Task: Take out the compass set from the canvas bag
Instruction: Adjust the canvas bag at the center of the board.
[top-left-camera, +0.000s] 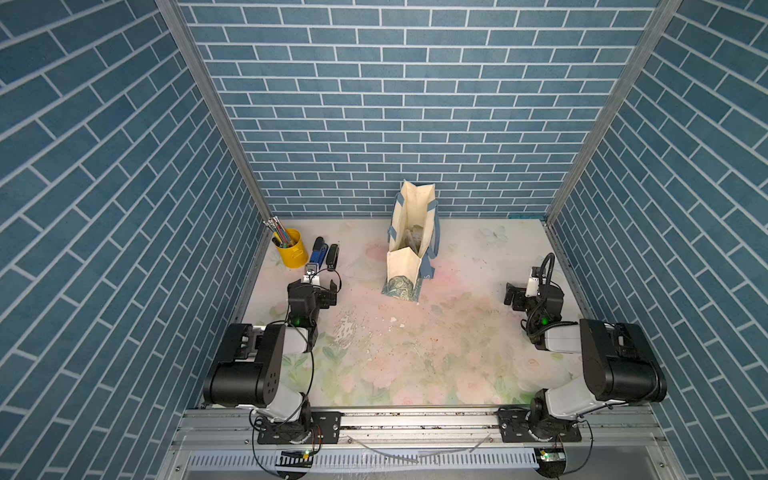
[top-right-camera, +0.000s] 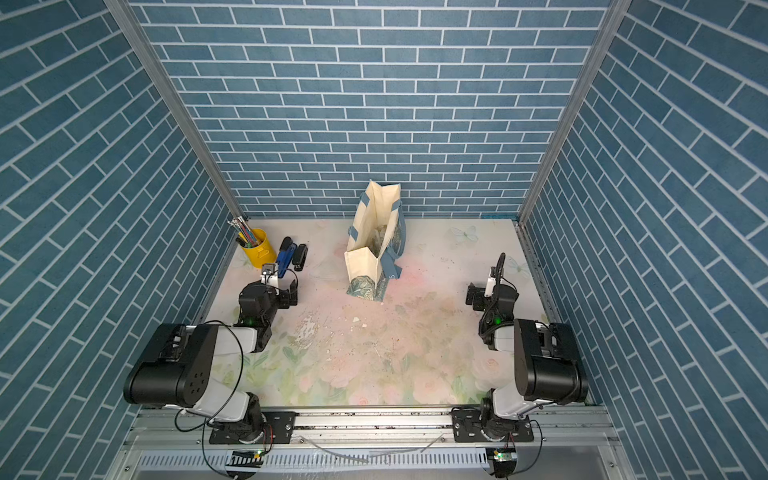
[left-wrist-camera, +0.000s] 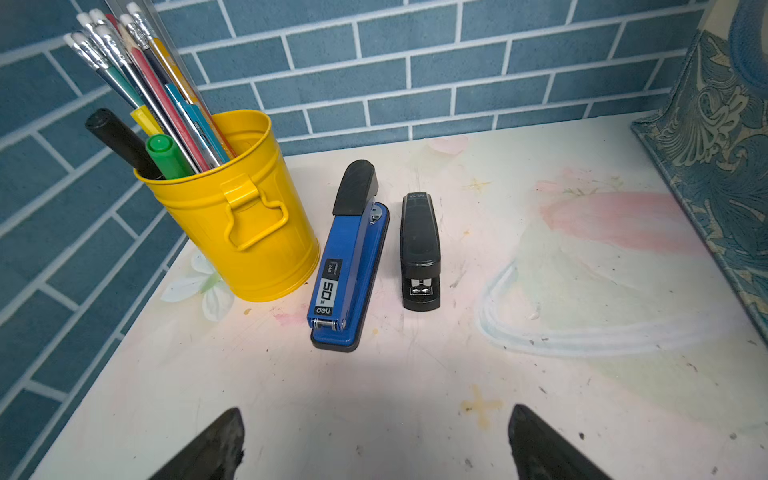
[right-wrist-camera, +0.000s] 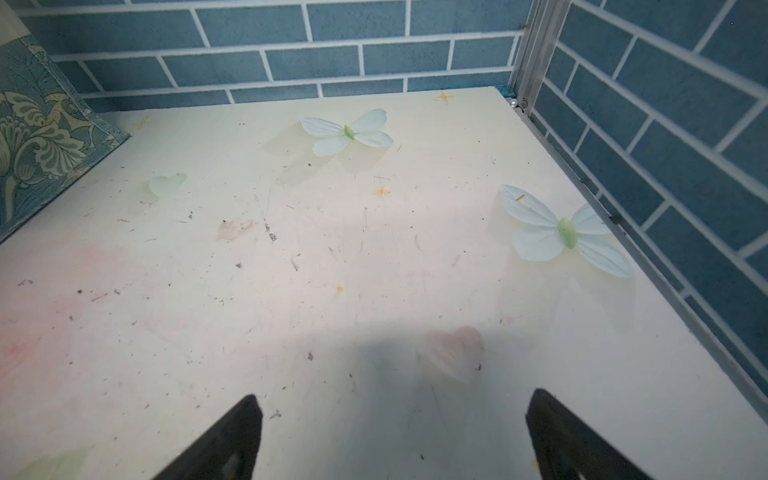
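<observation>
Nearest, the left gripper (left-wrist-camera: 374, 440) and the right gripper (right-wrist-camera: 390, 432) both hang over the bare floral table (right-wrist-camera: 374, 270) with fingers spread wide and nothing between them. Beyond the left one lie a blue stapler (left-wrist-camera: 351, 266), printed "deli", "50" and "24/6", and just beside it a black stapler (left-wrist-camera: 419, 249) whose raised lettering is too small to read. A yellow cup (left-wrist-camera: 245, 224) of pencils and markers stands next to them. Farther back, mid-table and reaching toward the rear wall, the canvas bag (top-left-camera: 403, 262) stands upright with its narrow mouth open. Its dark print is too foreshortened to read. A pale shape (top-left-camera: 413, 240) sits low inside, and I cannot tell whether it is the compass set. The cloth looks soft and light, likely to sag or tip if nudged, so pinning a rim or blue strap (top-left-camera: 436, 232) seems wise. The set is probably a light, stiff, perhaps slick case, best pinched across its narrow sides.
</observation>
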